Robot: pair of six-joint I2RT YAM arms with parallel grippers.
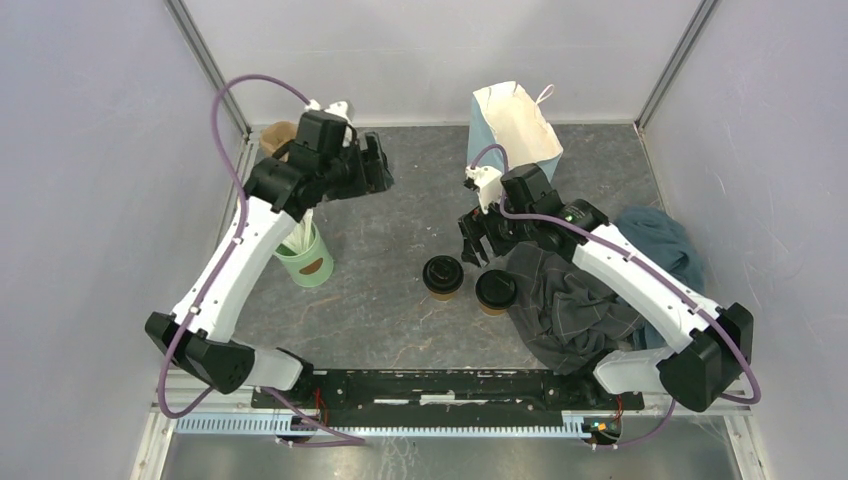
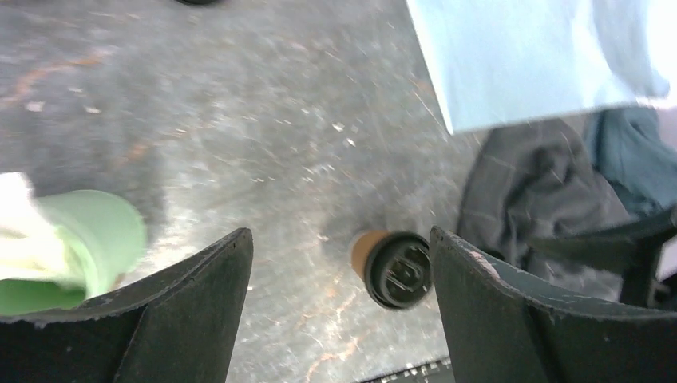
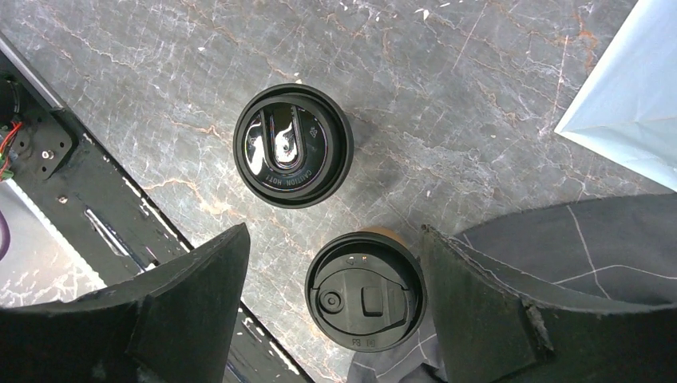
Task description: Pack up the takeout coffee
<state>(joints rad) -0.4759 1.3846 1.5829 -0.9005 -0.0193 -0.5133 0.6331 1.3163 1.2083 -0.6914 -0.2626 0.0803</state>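
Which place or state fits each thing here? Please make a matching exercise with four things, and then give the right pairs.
Things:
1 paper bag
2 green cup
3 two coffee cups
4 grey cloth

Places or states:
a holds white sticks
b lies crumpled on the right
c stands open at the far side
d lidded, in the middle

Pairs: 1-c, 2-a, 3-d, 4-b

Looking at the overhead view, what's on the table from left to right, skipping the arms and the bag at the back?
Green cup of white sticks → first lidded coffee cup → second lidded coffee cup → grey cloth → teal cloth.
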